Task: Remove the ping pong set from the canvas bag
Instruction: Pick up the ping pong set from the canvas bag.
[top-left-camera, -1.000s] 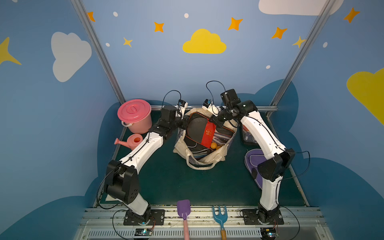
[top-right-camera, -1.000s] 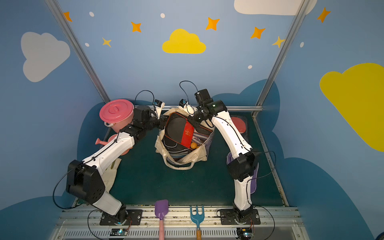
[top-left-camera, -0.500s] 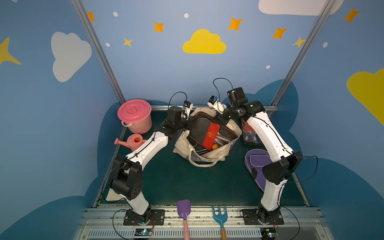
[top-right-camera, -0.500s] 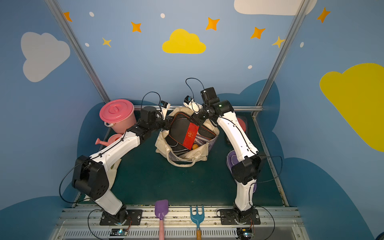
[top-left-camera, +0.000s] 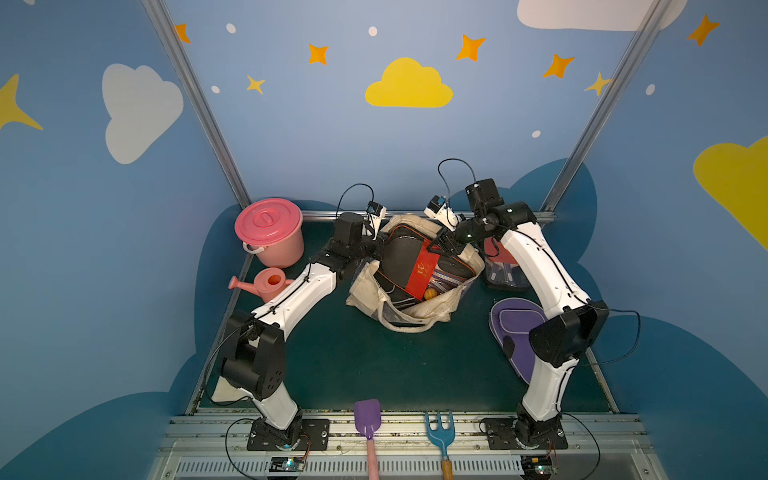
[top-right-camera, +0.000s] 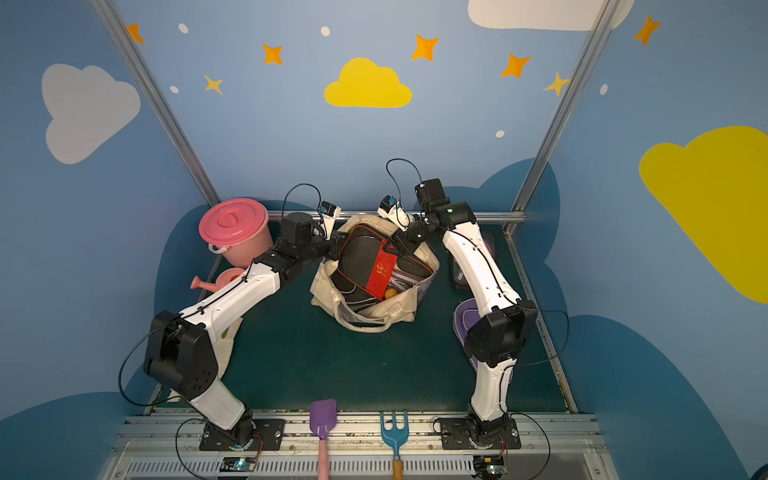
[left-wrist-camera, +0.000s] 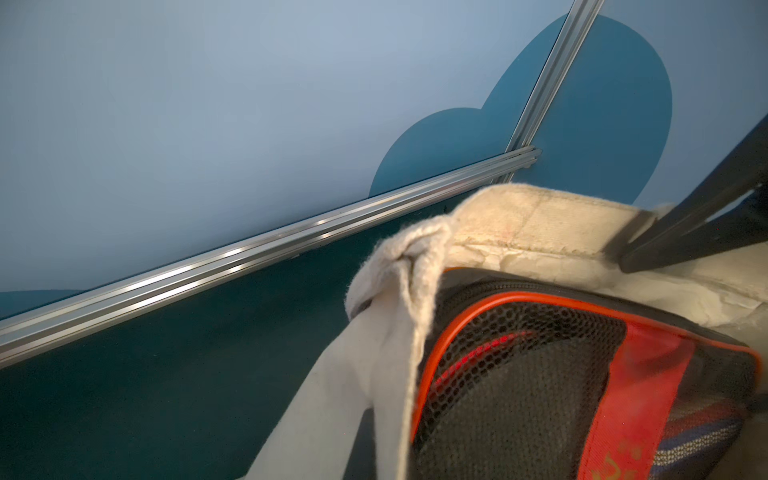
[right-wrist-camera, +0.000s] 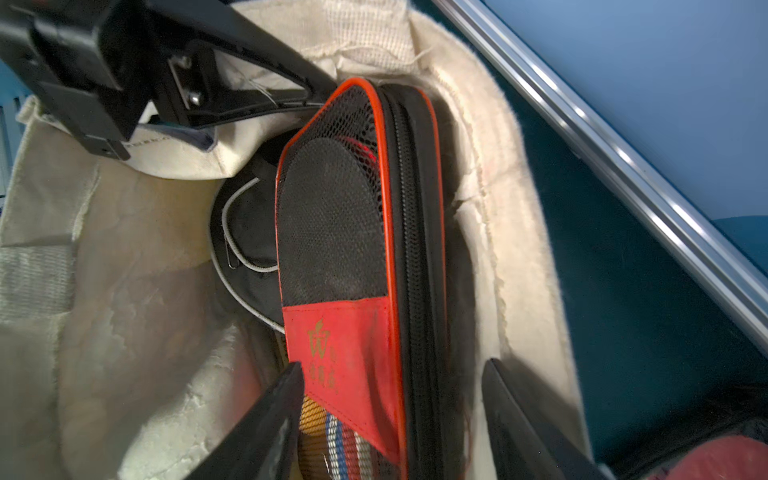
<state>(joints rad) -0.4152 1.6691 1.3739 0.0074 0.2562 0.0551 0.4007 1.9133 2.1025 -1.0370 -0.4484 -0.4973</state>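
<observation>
The left gripper (right-wrist-camera: 313, 93) pinches the one canvas bag (right-wrist-camera: 124, 270) by its rim. The right gripper (right-wrist-camera: 392, 365) has its jaws apart, straddling one red-trimmed case (right-wrist-camera: 332, 228). A second black case (right-wrist-camera: 245, 232) is half hidden beside it.

One canvas bag (top-left-camera: 419, 309), one bucket (top-left-camera: 278, 249), one watering can (top-left-camera: 270, 284), one shovel (top-left-camera: 367, 417), one rake (top-left-camera: 439, 428).

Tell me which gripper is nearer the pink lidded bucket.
Left. The left gripper is shut on the rim of the canvas bag, on the side facing the pink bucket. The right gripper hangs open over the bag's opposite side, farther from the bucket.
</observation>
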